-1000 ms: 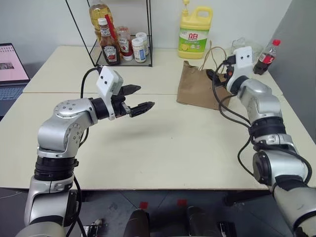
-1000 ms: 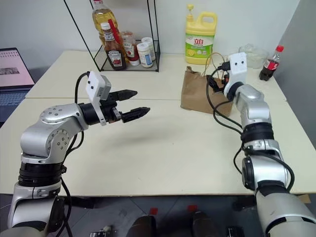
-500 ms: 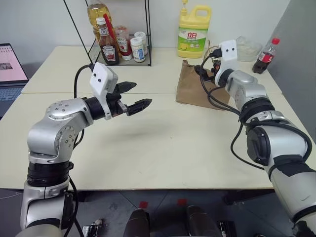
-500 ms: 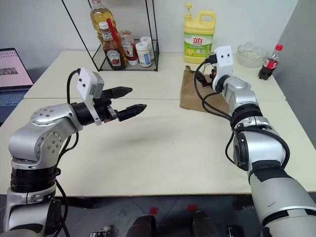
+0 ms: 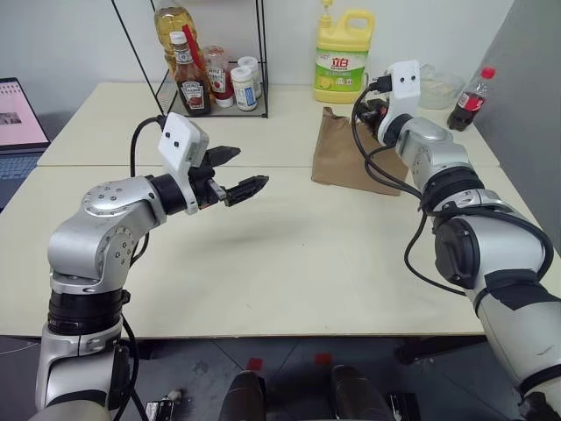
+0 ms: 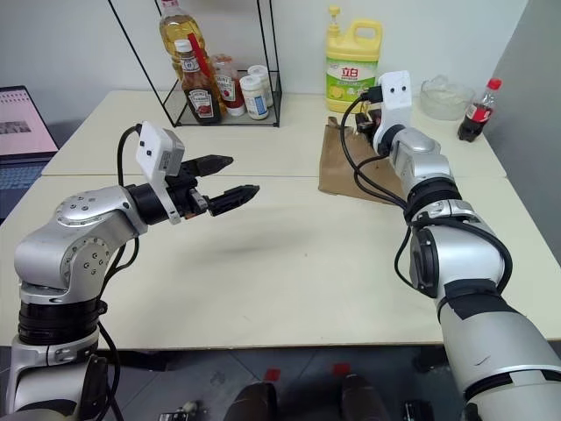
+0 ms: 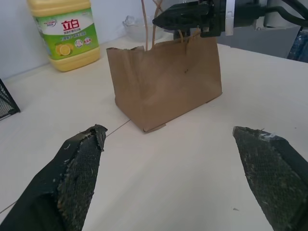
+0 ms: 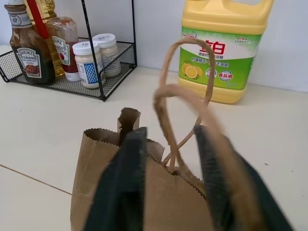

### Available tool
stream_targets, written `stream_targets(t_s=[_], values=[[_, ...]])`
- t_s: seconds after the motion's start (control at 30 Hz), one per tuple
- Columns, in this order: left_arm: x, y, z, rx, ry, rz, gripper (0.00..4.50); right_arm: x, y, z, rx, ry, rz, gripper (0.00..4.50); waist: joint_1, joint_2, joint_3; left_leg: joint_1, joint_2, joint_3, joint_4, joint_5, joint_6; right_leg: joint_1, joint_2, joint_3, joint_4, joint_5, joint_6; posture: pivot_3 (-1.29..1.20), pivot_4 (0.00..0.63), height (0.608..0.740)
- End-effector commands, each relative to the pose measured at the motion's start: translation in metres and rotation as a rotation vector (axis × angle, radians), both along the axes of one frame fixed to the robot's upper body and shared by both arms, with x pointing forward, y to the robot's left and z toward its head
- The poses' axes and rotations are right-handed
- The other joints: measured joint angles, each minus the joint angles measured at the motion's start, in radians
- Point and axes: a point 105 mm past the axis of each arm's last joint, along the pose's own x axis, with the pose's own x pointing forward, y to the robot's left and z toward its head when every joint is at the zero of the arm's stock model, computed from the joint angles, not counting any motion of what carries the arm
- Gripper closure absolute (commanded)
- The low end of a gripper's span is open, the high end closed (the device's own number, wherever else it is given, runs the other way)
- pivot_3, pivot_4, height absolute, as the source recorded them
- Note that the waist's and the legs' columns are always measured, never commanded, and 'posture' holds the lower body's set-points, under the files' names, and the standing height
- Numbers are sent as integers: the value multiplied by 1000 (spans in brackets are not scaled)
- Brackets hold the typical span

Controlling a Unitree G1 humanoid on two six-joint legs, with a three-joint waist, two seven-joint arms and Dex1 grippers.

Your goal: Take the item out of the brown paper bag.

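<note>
Overhead, in the left eye view, the brown paper bag (image 5: pixel 351 151) stands upright on the far right part of the cream table (image 5: pixel 289 254), just in front of a yellow detergent jug (image 5: pixel 344 53). The right claw (image 5: pixel 368 112) reaches level over the bag's open top, at its cord handles. The left claw (image 5: pixel 238 172) hangs above the bare middle of the table, well apart from the bag, its two black fingers spread wide with nothing between them. A wire rack (image 5: pixel 215 61) of sauce bottles sits at the back left, a red-capped cola bottle (image 5: pixel 471 99) at the far right, and a laptop (image 5: pixel 17 123) at the left edge.

From the left wrist view, the bag faces the camera between the spread fingertips (image 7: pixel 79 166), creased and closed-sided, with the right claw's dark tip poised at its top edge among the handles.

From the right wrist view, the two black fingers (image 8: pixel 122 187) stand partly drawn together over the mouth of the bag, and a tan handle loop (image 8: pixel 185 103) rises between them. Whether they pinch the handle or the paper edge I cannot tell. The item itself is hidden; the bag's inside is not visible.
</note>
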Motion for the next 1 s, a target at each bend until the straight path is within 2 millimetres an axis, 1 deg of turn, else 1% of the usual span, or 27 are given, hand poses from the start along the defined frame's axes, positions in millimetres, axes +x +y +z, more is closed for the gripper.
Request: stream_targets(t_s=[0.03,0.07,0.2,0.37,0.67,0.73,0.8,1.0], values=[[-3,4,17,-13,-69,9,0,-2,1,34,11,-94,0,4143,-1,0,0,0,0,0,0,0,0,0,0,0,0,0,0,0,150,740],[-2,3,17,-14,-70,8,0,-2,1,35,13,-96,1,4455,-1,0,0,0,0,0,0,0,0,0,0,0,0,0,0,0,150,740],[0,2,18,-19,-71,6,0,-3,3,43,27,-111,14,4455,-2,0,0,0,0,0,0,0,0,0,0,0,1,0,0,0,150,740],[1,3,15,-23,-66,9,0,-7,13,54,32,-137,71,4455,-8,0,0,0,0,0,0,0,0,-1,0,0,2,0,0,0,150,740],[-2,7,9,-45,-35,19,0,-14,37,75,62,-188,165,4455,-21,0,0,0,0,0,0,0,0,-2,0,0,5,0,-1,0,150,740],[-4,12,1,-64,-10,43,0,-16,48,77,65,-195,198,4455,-21,0,0,0,0,0,0,0,0,-2,0,0,5,-1,-1,0,150,740],[-9,16,-9,-68,18,61,0,-19,59,79,69,-200,235,4455,-23,1,0,0,0,0,0,0,0,-3,0,0,5,-1,-1,0,150,740],[-33,18,-25,-87,75,71,0,-25,80,81,95,-204,308,4455,-23,0,1,-1,0,0,0,0,0,-3,0,0,5,-1,-1,0,150,740]])
